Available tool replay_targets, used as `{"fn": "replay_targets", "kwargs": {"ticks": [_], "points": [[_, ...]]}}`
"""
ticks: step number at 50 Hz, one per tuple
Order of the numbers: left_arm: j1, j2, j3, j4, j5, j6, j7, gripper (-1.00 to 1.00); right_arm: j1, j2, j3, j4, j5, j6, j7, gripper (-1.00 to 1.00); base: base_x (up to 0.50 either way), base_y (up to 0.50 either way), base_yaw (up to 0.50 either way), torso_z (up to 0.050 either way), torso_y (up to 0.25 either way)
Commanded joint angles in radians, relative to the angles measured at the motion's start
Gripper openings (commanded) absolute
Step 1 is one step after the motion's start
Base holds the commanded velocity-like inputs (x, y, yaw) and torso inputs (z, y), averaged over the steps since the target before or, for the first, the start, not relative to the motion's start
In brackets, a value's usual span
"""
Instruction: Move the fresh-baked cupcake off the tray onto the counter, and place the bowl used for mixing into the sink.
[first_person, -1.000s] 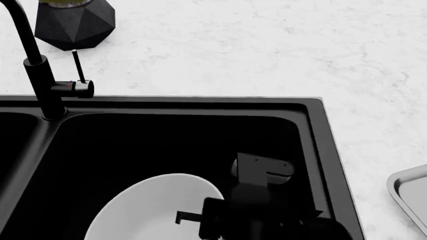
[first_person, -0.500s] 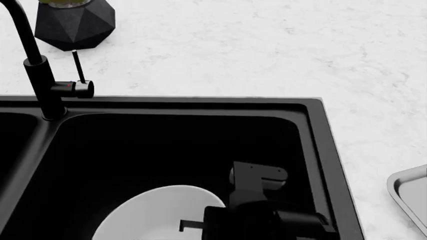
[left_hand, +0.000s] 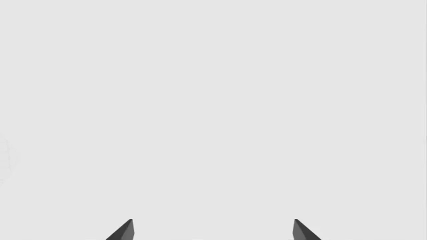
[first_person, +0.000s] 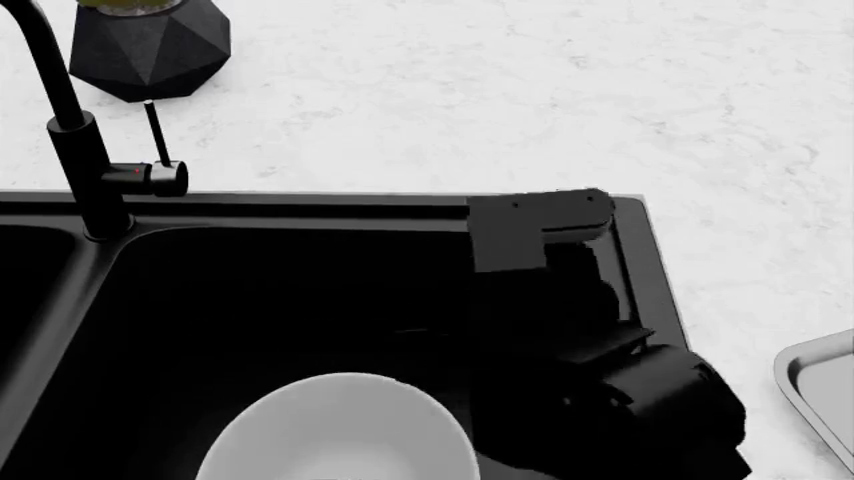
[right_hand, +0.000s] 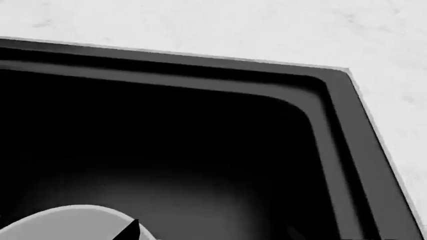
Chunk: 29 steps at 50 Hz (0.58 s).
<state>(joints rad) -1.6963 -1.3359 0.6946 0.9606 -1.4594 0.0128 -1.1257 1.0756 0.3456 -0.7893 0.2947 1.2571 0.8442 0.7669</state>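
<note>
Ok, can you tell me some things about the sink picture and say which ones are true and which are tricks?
1. The bowl is inside the sink. True.
2. The cupcake is sitting in the bowl. False: no cupcake shows in any view, and the bowl looks empty.
3. The right gripper is holding the bowl. False: it is up near the sink's back corner, apart from the bowl.
4. A corner of the tray peeks in on the counter, to the right of the sink. True.
5. The faucet is silver. False: it is black.
</note>
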Motion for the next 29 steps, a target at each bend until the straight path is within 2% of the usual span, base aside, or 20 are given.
{"fn": "replay_targets", "kwargs": {"ticks": [1, 10, 14, 16, 17, 20, 21, 29], "points": [[0.011, -0.005, -0.004, 0.002, 0.004, 0.004, 0.001, 1.0, 0.076, 0.123, 0.059, -0.458, 0.067, 0.088, 0.303, 1.0, 0.0, 0.0, 0.0, 0.0, 0.0], [0.013, -0.008, -0.008, 0.001, 0.006, 0.001, 0.002, 1.0, 0.036, 0.209, 0.079, -0.845, 0.111, 0.129, 0.589, 1.0, 0.0, 0.0, 0.0, 0.0, 0.0], [0.0, 0.003, -0.01, 0.001, -0.003, -0.017, -0.002, 1.0, 0.07, 0.213, 0.066, -1.016, 0.165, 0.191, 0.774, 1.0, 0.0, 0.0, 0.0, 0.0, 0.0], [-0.005, 0.006, -0.012, -0.002, -0.008, -0.021, -0.003, 1.0, 0.029, 0.184, 0.135, -1.064, 0.18, 0.262, 0.803, 1.0, 0.0, 0.0, 0.0, 0.0, 0.0], [-0.009, 0.006, -0.014, -0.002, -0.013, -0.025, -0.003, 1.0, -0.005, 0.149, 0.212, -1.092, 0.189, 0.335, 0.803, 1.0, 0.0, 0.0, 0.0, 0.0, 0.0], [-0.013, 0.011, -0.015, -0.004, -0.015, -0.031, -0.006, 1.0, -0.1, -0.055, 0.524, -1.173, 0.208, 0.706, 0.803, 1.0, 0.0, 0.0, 0.0, 0.0, 0.0], [-0.013, 0.009, -0.017, -0.003, -0.016, -0.028, -0.006, 1.0, -0.124, -0.081, 0.569, -1.186, 0.244, 0.72, 0.803, 1.0, 0.0, 0.0, 0.0, 0.0, 0.0], [-0.012, 0.006, -0.023, -0.001, -0.022, -0.026, -0.005, 1.0, -0.168, -0.056, 0.573, -1.259, 0.222, 0.725, 0.804, 1.0, 0.0, 0.0, 0.0, 0.0, 0.0]]}}
